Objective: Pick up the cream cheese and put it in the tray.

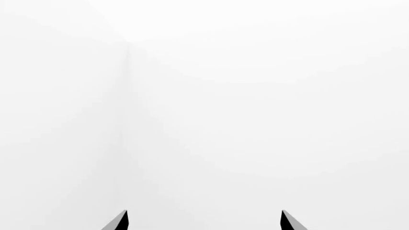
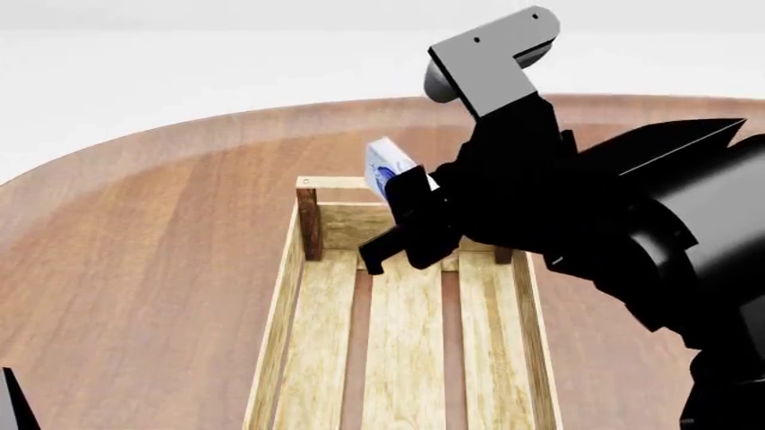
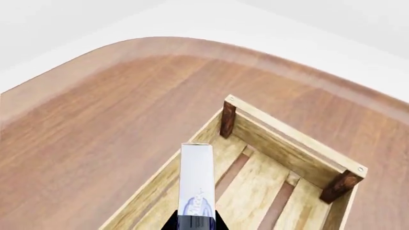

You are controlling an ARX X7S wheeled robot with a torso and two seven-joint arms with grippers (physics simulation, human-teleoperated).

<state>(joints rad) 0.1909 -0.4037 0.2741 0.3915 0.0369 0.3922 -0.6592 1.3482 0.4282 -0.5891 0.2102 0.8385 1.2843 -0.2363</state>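
The cream cheese (image 2: 386,166), a small white box with a blue oval logo, hangs in the air over the far end of the tray (image 2: 285,296). My right gripper (image 2: 410,199) is shut on it. In the right wrist view the cream cheese (image 3: 196,179) sticks out edge-on from the right gripper (image 3: 195,223), above the left side wall of the tray (image 3: 289,138). The tray is a long light-wood crate with a slatted bottom and dark corner posts, and nothing lies in it. My left gripper (image 1: 204,221) is open and faces only a white background; one tip of the left gripper (image 2: 14,403) shows in the head view's lower left corner.
The tray lies lengthwise on a round reddish-brown wooden table (image 2: 143,269). The table's curved far edge (image 3: 191,45) runs behind the tray, with white floor beyond. My right arm (image 2: 646,233) fills the right side of the head view and hides the table there.
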